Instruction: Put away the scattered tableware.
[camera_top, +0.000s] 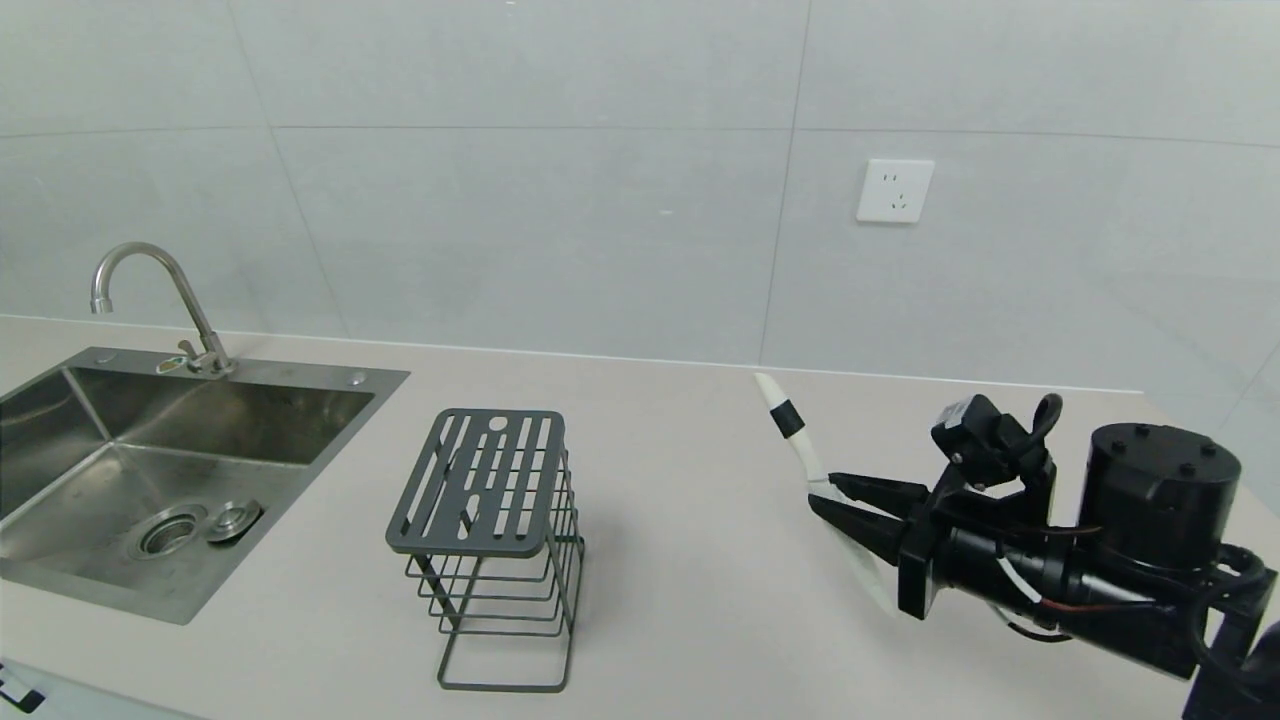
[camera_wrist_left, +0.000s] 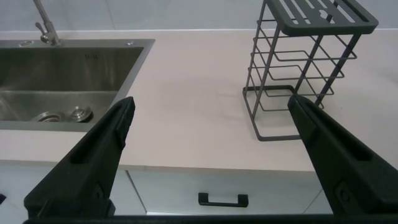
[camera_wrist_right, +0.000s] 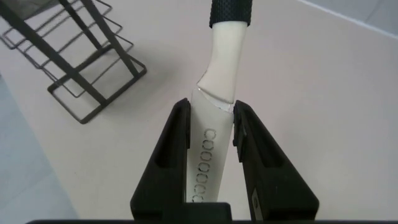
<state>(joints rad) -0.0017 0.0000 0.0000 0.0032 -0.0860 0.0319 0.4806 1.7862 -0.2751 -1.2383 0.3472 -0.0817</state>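
We see the right gripper (camera_top: 822, 492) clenched on a white utensil (camera_top: 805, 450), its two black fingers pressed against the two edges of the wide, dimpled part. In the right wrist view the same grip shows close up: the fingers (camera_wrist_right: 177, 134) pinch the utensil (camera_wrist_right: 217, 68) just below the point where it narrows. A black band (camera_top: 787, 417) wraps the narrow end, which points up and away toward the tiled wall. The other end slants down beside the gripper's body. We cannot tell whether that lower end touches the worktop (camera_top: 680, 520).

The utensil sits over the right part of the worktop, well apart from the dark wire rack (camera_top: 480, 480). The rack stands upright near the middle of the worktop, with a slotted plate on top and wire tiers beneath it.

To the left of the rack is the steel sink (camera_top: 250, 370), sunk into the worktop, with a curved tap (camera_top: 192, 310) at its back rim and a loose plug (camera_top: 235, 518) lying beside the drain (camera_top: 165, 535).

The left gripper (camera_wrist_left: 210, 102) is released, its fingers spread wide with nothing between them. It hangs over the front edge of the worktop, and a drawer handle (camera_wrist_left: 222, 200) shows below it. A white wall socket (camera_top: 894, 190) sits on the tiles behind.
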